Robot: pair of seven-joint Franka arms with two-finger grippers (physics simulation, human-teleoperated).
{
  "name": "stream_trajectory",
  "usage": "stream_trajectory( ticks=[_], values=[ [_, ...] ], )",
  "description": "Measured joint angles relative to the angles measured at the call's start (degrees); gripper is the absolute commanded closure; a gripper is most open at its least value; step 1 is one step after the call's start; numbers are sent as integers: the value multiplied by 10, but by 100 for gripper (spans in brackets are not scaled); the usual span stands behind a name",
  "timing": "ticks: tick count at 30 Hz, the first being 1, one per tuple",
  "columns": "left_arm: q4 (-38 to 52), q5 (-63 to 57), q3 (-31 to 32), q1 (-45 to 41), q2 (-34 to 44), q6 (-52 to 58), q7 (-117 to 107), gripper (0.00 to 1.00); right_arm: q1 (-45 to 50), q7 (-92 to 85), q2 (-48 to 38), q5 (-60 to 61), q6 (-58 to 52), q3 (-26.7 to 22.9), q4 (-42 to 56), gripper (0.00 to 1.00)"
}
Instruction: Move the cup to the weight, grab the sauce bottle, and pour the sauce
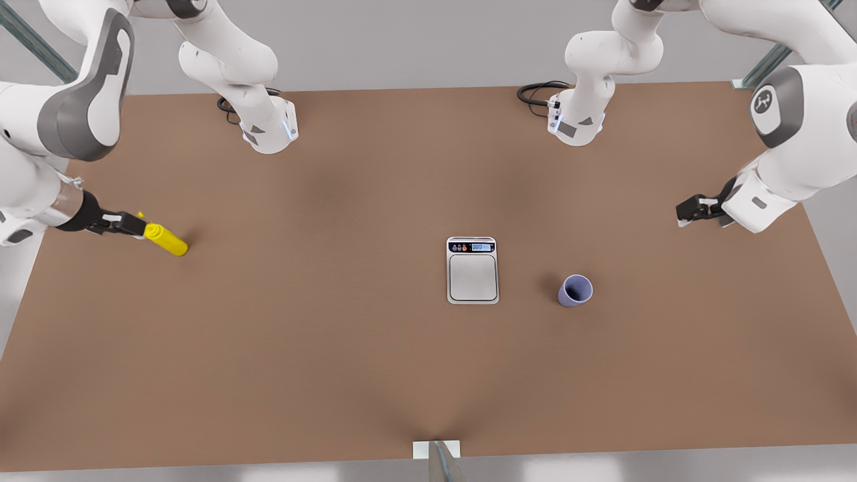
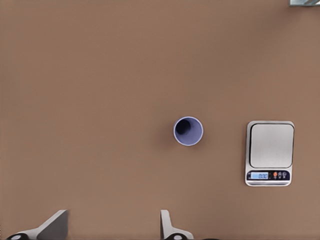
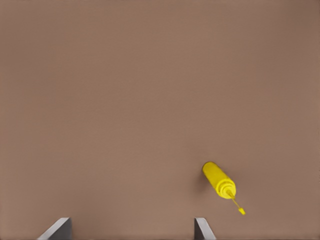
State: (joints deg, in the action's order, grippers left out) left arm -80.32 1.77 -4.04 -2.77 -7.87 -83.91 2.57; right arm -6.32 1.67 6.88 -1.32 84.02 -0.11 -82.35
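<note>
Front view: we are counting one cup (image 1: 575,290), one weight (image 1: 473,270), one sauce bottle (image 1: 167,240) and two arms on the brown table (image 1: 335,368). The weight is sitting just right of centre, display strip toward the frame's top. The lavender cup is standing upright near the weight's right side, apart from it. The bottle is standing upright at the far left, long axis running from upper left to lower right, nozzle end toward the gripper there.

Matching wrist views: the left gripper (image 1: 683,215) is the one at the frame's right, since its camera is looking at the cup. It is hovering to the upper right of the cup, well apart from it. The right gripper (image 1: 137,225) is at the frame's left, right beside the bottle's nozzle end.

Left wrist view: the left gripper's fingers (image 2: 167,224) are standing wide apart and holding nothing. The cup (image 2: 188,131) is lying ahead of the fingers, with the weight (image 2: 270,153) beyond it at mid right. We are judging this arm the nearer one for the cup move.

Right wrist view: the right gripper's fingers (image 3: 202,228) are also spread wide and empty. The bottle (image 3: 220,183) is standing just ahead of one finger, nozzle pointing to the lower right.
</note>
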Motion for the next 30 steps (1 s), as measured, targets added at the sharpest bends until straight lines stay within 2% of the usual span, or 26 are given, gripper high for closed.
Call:
stream_trajectory(
  ticks=[4, 5, 8, 10, 13, 30],
  values=[
    [-34, 5, 2, 0, -55, 13, -4, 0, 5, 0, 3, -1, 0, 0, 5, 0],
    [-103, 20, 2, 0, -57, -76, -4, 0, 4, 0, 3, -1, 0, 0, 5, 0],
    [-230, 47, 2, -22, -71, -251, 9, 0, 6, 0, 2, 1, -1, 0, 5, 0],
    [-270, 55, 3, -22, -86, -324, 11, 0, 5, 4, 2, 2, -3, 0, 6, 0],
    [-272, 62, 5, -23, -110, -339, 11, 0, -8, 6, 2, 49, -23, -19, 5, 0],
    [-264, 69, 16, -45, -195, -412, 2, 0, -4, -1, 3, 38, -22, -16, 4, 0]
  ],
)
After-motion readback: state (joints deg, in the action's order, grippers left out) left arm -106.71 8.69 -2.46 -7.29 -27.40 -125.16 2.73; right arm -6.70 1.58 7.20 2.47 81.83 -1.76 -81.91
